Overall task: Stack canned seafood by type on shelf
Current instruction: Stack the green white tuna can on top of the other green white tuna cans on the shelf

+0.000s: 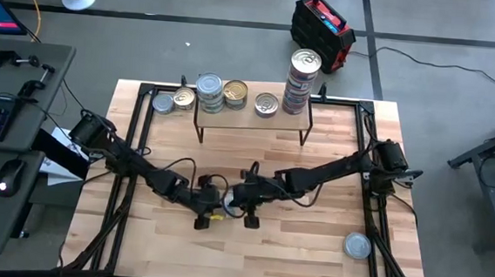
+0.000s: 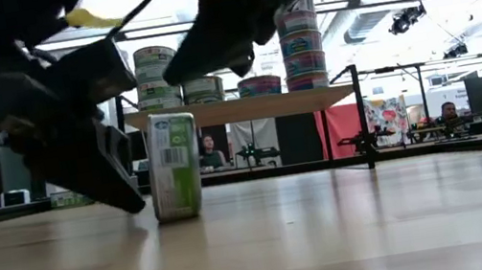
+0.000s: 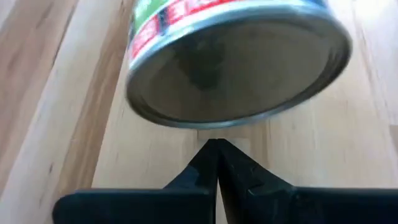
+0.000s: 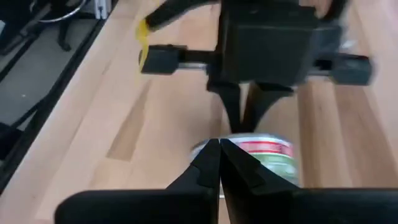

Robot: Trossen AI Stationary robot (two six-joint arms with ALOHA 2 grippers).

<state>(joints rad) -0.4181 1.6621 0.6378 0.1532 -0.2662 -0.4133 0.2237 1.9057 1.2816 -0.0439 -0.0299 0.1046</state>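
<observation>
Low view: round tin (image 2: 174, 166) (on edge)

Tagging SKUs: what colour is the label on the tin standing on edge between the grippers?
Mostly green and white on the tin; low view shows it best.

A green-labelled tin (image 2: 173, 166) stands on edge on the tabletop, before the shelf (image 2: 246, 108).

no readable text on any tin (image 2: 173, 166)
</observation>
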